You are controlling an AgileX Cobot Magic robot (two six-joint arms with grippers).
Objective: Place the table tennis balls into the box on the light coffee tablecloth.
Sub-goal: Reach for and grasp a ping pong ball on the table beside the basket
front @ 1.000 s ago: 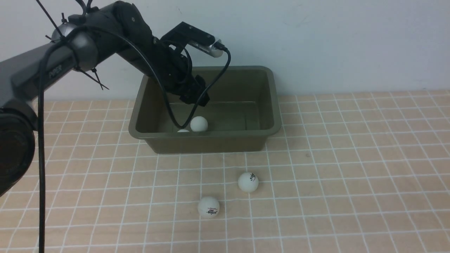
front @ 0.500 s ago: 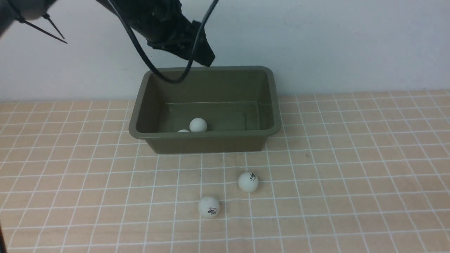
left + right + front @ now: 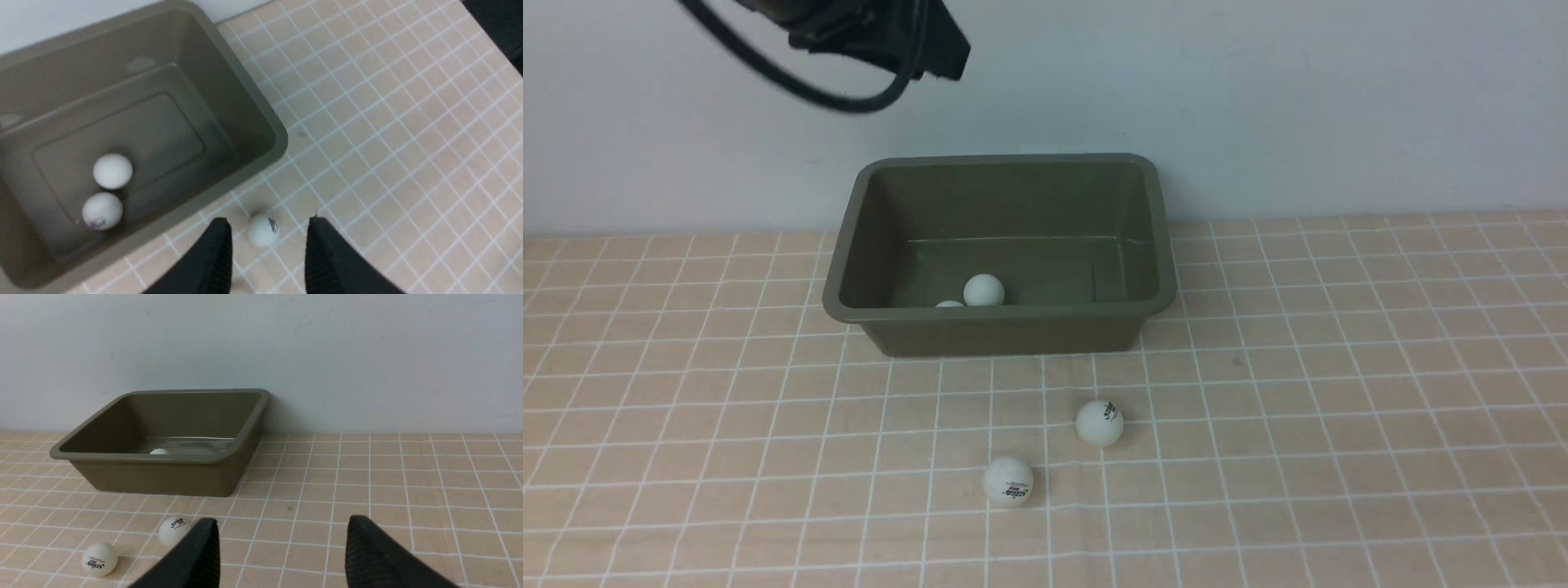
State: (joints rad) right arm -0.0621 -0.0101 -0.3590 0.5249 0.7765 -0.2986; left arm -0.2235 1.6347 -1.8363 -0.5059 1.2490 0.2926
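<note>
Upward went the left tool (image 3: 268, 222), clear of the box (image 3: 1013, 335), part open and empty; the right tool (image 3: 284, 522) gaped empty. Two balls (image 3: 983, 289) lay inside, two more balls (image 3: 1099, 422) on the tablecloth (image 3: 1339, 367) at its 6 o'clock.

The box (image 3: 1001, 314) stands far and central on the light coffee tablecloth (image 3: 1339, 367). Against its near wall lie one ball (image 3: 984, 290) and a half-hidden ball (image 3: 949, 304). Nearer, on the cloth, rest a right-hand ball (image 3: 1099, 422) and a left-hand ball (image 3: 1008, 481). The left arm (image 3: 882, 33) and its cable (image 3: 792, 86) hang above, left of centre.
</note>
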